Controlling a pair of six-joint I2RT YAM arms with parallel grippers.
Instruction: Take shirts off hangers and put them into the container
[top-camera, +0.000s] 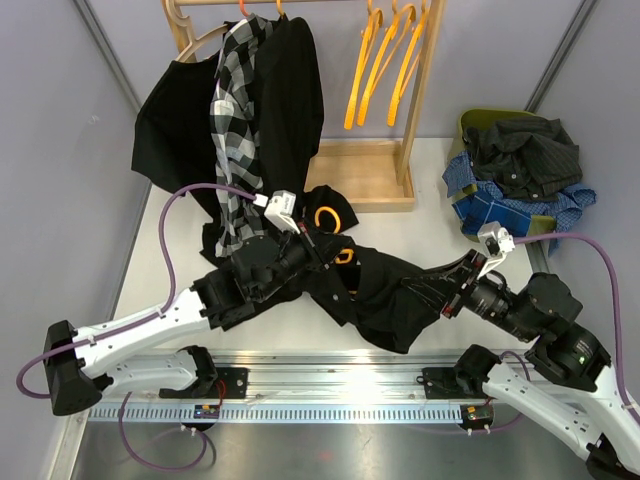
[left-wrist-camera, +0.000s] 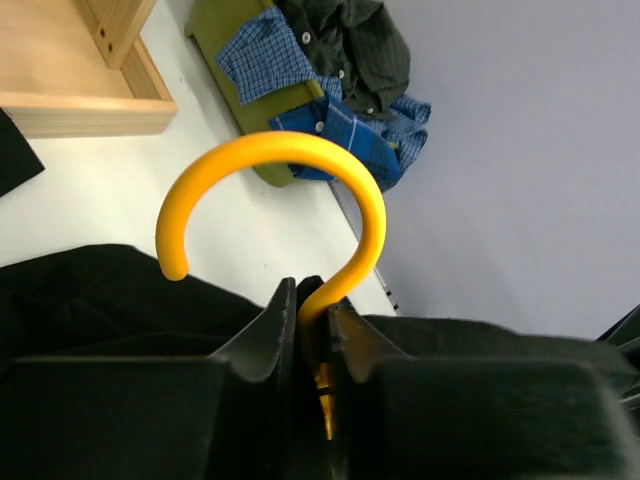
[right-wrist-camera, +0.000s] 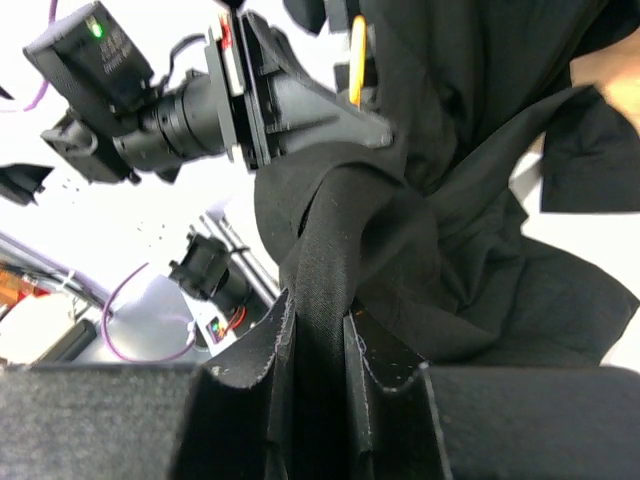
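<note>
A black shirt (top-camera: 390, 300) is held up in the air between my two grippers, with an orange hanger (top-camera: 345, 257) still in it. My left gripper (left-wrist-camera: 312, 300) is shut on the hanger's neck, just below its curved hook (left-wrist-camera: 290, 150). My right gripper (right-wrist-camera: 318, 320) is shut on a taut fold of the same black shirt (right-wrist-camera: 450, 200). The olive-green container (top-camera: 466, 122) stands at the back right, heaped with blue checked and dark shirts (top-camera: 520, 160). A checked shirt (top-camera: 238, 120) and black shirts (top-camera: 295, 90) hang on the rack.
The wooden rack's base (top-camera: 360, 175) sits at the back centre with several bare orange hangers (top-camera: 385, 60) above it. The orange hook (top-camera: 325, 215) of the hanger in my left gripper pokes out of black cloth in front of the base. The left arm (right-wrist-camera: 150, 110) is close to my right gripper.
</note>
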